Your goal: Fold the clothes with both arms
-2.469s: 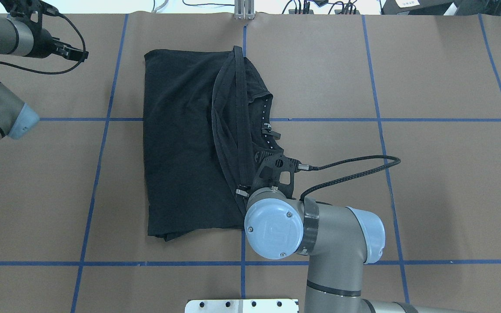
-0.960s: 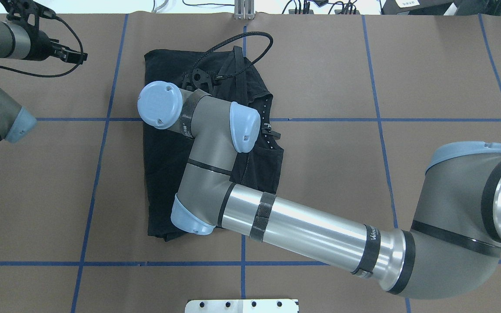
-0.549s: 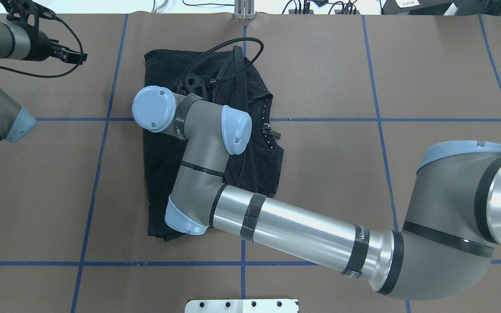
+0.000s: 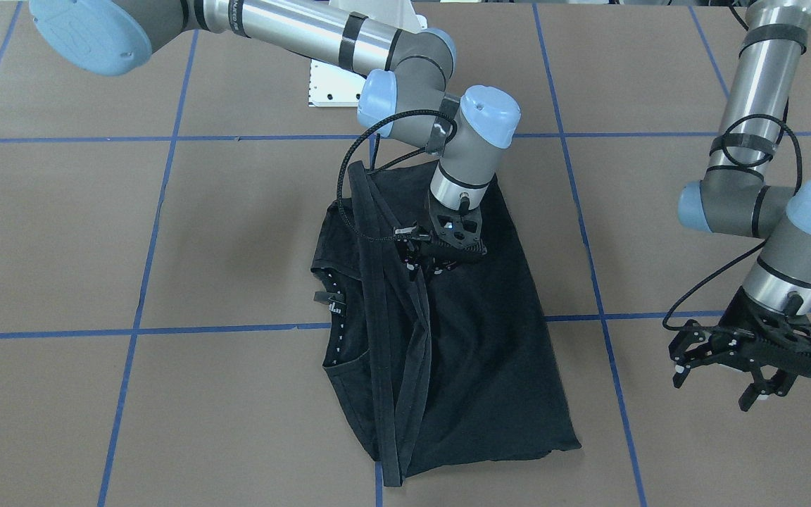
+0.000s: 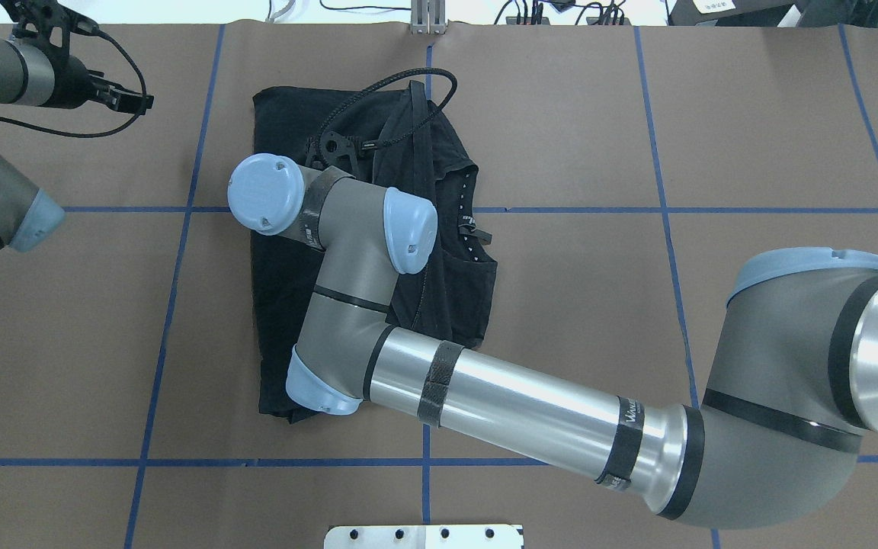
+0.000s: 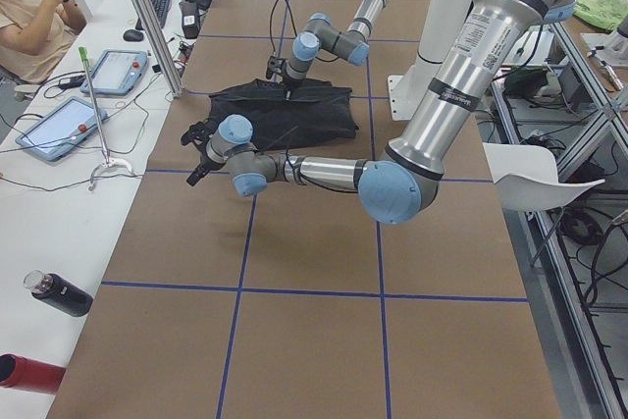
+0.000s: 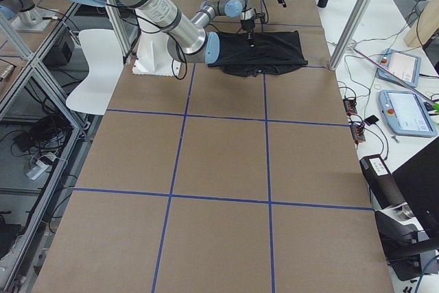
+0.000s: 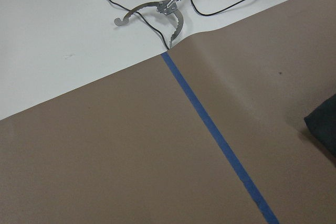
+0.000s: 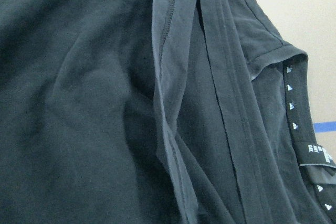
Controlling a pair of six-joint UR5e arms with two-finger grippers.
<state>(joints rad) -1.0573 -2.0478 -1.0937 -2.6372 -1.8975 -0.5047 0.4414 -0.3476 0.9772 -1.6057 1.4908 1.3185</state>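
Fingers status: my left fingers are spread, hanging over the surface near its far edge. My right fingers sit low over the folded black T-shirt, which lies by that far edge; their state I cannot tell.

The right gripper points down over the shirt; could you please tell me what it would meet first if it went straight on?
Most likely the black T-shirt: the right gripper points down at its fabric, and the wrist view shows mostly cloth. The gap between them is unclear.
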